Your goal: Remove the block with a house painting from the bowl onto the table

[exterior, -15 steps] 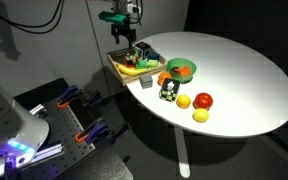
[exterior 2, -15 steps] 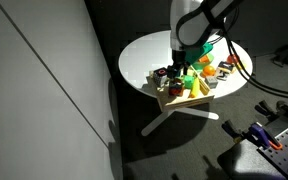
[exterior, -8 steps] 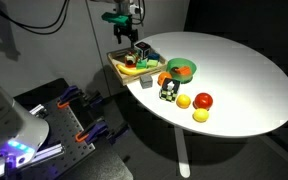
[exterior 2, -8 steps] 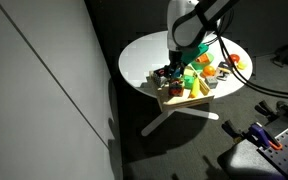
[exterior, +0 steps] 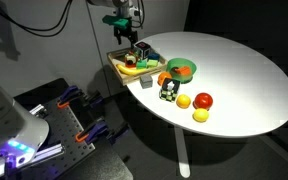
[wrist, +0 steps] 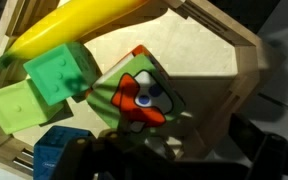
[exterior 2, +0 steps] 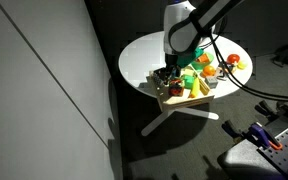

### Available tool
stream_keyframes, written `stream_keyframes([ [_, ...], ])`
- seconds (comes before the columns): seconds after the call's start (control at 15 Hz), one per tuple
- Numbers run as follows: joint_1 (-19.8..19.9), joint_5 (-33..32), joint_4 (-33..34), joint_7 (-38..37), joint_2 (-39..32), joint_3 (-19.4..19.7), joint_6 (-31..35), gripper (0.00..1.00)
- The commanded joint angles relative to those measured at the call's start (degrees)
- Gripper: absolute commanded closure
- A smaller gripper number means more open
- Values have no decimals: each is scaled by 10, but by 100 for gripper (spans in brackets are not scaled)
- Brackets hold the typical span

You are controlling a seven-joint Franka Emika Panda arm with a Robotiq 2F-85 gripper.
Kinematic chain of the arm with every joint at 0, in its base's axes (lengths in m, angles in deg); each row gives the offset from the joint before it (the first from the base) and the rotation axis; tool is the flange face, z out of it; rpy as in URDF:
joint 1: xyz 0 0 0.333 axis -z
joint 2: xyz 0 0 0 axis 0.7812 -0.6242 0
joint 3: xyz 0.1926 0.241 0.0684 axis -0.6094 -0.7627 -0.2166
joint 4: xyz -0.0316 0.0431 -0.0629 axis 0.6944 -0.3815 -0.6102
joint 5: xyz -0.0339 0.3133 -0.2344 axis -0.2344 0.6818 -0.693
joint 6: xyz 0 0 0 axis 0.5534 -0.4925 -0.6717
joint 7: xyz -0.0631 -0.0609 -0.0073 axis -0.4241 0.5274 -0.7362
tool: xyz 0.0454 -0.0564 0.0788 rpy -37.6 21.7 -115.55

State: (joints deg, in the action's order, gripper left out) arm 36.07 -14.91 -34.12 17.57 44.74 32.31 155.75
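The block with a house painting [wrist: 137, 97] is a pale cube with a red-orange picture. It lies inside the tan tray-like bowl [wrist: 227, 62], which sits at the edge of the round white table [exterior: 234, 75] in both exterior views [exterior 2: 136, 62]. My gripper [wrist: 174, 152] hangs right over the bowl [exterior: 125, 68], and its dark fingers stand wide apart, above and off to one side of the block. The gripper is open and holds nothing. It also shows in both exterior views [exterior: 125, 38] [exterior 2: 170, 70], above the bowl [exterior 2: 174, 101].
In the bowl lie a yellow banana [wrist: 76, 24], two green blocks [wrist: 56, 72] and a blue block [wrist: 54, 150]. On the table are a round green bowl [exterior: 181, 68], a dark cube [exterior: 169, 92] and four fruits [exterior: 200, 104].
The arm has shifted a little sideways over the bowl. The objects have not moved.
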Motion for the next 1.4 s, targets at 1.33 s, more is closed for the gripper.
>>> stream_keyframes([
  [1.33, -37, -80, 6, -20, -29, 51, 5, 0],
])
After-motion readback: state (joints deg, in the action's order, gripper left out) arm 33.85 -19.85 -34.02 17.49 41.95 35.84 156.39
